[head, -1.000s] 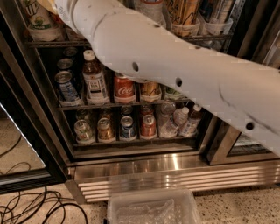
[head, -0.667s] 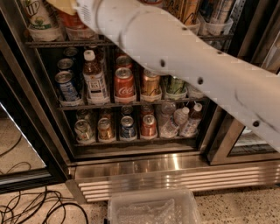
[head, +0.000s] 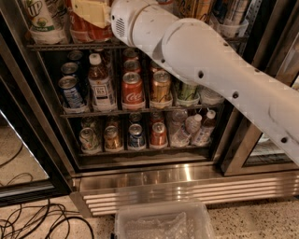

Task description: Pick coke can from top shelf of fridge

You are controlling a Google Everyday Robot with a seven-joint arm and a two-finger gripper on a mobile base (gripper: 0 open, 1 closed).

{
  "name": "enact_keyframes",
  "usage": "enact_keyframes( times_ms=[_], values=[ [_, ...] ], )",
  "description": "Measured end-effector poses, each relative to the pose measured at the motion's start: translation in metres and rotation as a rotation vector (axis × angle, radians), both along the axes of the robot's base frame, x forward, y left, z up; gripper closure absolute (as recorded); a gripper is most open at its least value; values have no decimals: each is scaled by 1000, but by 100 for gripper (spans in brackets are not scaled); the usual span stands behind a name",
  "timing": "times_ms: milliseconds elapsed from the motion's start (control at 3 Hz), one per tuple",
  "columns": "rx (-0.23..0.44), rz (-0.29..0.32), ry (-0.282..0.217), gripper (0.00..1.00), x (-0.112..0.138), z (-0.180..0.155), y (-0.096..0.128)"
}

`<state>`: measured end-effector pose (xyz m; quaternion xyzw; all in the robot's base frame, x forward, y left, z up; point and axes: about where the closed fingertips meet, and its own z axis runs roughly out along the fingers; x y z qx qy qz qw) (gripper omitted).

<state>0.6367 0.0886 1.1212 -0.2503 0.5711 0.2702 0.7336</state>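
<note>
Shifted toward 3 o'clock since the earlier frame, the end effector (head: 91,13) is seen at 11 o'clock of the view, inside the fridge (head: 187,175), over the top shelf (head: 51,46) and just above a red container (head: 88,31). Whether it is spread or closed cannot be told. The coke can (head: 132,91) is stood one rack lower, at its 5 o'clock.

the cream-coloured gripper (head: 89,13) sits at the dark wire top shelf (head: 51,46), with a white green-printed carton (head: 38,18) just beside it. the thick white robot arm (head: 201,65) bars the black-framed glass-door fridge's (head: 187,173) upper right. the red aluminium coke can (head: 132,91), flanked by a white-labelled bottle (head: 100,86) and a gold can (head: 160,87), is unblocked in front.
</note>
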Motion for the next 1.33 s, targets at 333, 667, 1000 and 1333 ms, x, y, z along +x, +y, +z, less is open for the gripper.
enact_keyframes(
  times_ms=[333, 667, 1000, 1333],
  values=[
    [3, 25, 6, 100, -4, 0, 7],
    [27, 105, 49, 100, -25, -12, 23],
    [67, 226, 70, 100, -56, -7, 53],
    [93, 288, 104, 100, -85, -6, 66]
  ],
)
